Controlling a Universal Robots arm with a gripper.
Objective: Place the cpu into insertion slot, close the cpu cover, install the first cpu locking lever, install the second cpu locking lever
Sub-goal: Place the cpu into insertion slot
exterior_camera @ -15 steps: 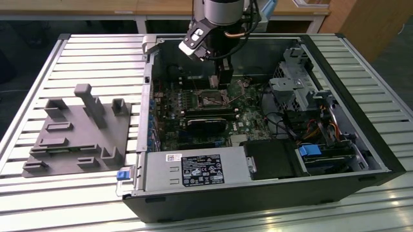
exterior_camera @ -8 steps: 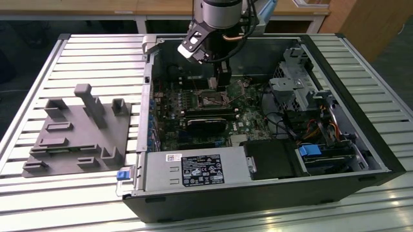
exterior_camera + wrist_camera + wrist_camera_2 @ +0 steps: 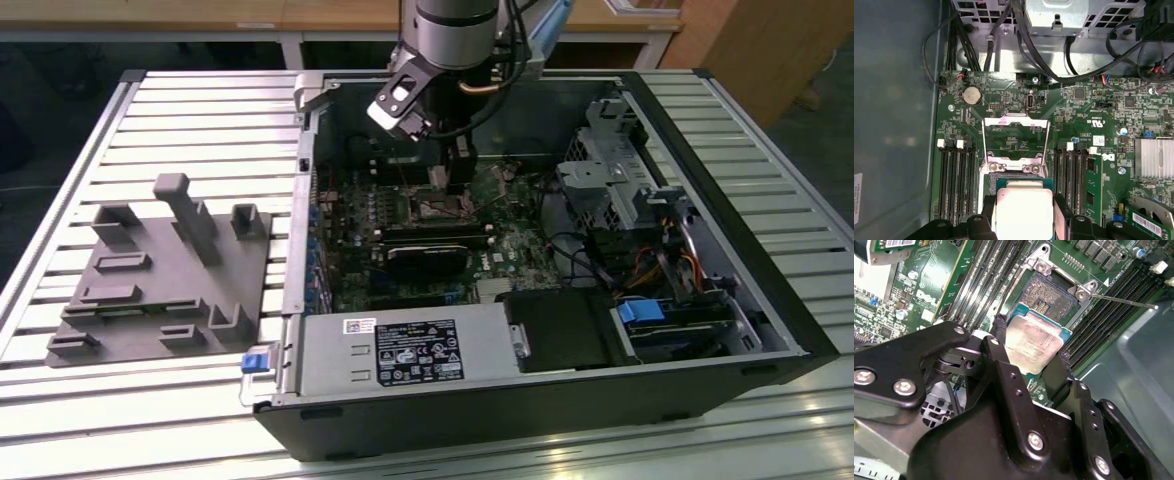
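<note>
Partly closed, gripper (image 3: 1030, 354) clamping cpu (image 3: 1035, 339)

The cpu (image 3: 1035, 341) has a dull, smudged metal face; the cover (image 3: 1015, 122) is shiny bare metal; the pincer (image 3: 1031, 346) is matt black.

Strong light falls from overhead in the exterior view, so the slatted table (image 3: 147, 400) glares almost white, while the inside of the computer case (image 3: 534, 415) lies in shade beneath the fingers (image 3: 461, 165) of the gripper (image 3: 462, 188). In the second wrist view the black fingers nearest the lens look soft, and the cpu (image 3: 1034, 342) clamped between them has a dull, smeared sheen. In the first wrist view the light is even, with the cpu washed pale between the fingers.
</note>
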